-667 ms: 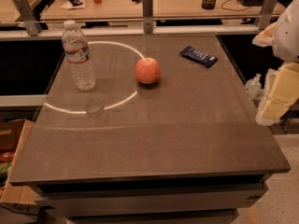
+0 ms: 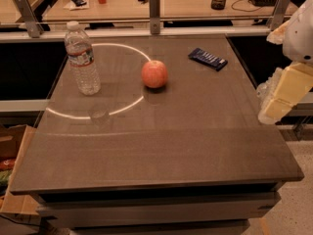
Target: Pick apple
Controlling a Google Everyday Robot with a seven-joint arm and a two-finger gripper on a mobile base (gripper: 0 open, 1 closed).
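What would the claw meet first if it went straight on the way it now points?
Probably the right edge of the table, as the claw hangs beside it pointing down toward it; depth is unclear. The apple lies well off that line.

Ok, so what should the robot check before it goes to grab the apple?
1. Apple in view, sitting on the table: ok.
2. Water bottle apart from the apple: ok, it stands upright off to one side, not touching.
3. Snack bar apart from the apple: ok, it lies farther back on the other side.
4. Nothing on top of the apple: ok.
5. Gripper at the apple: not ok, it hangs beyond the table's right edge, far from the apple.
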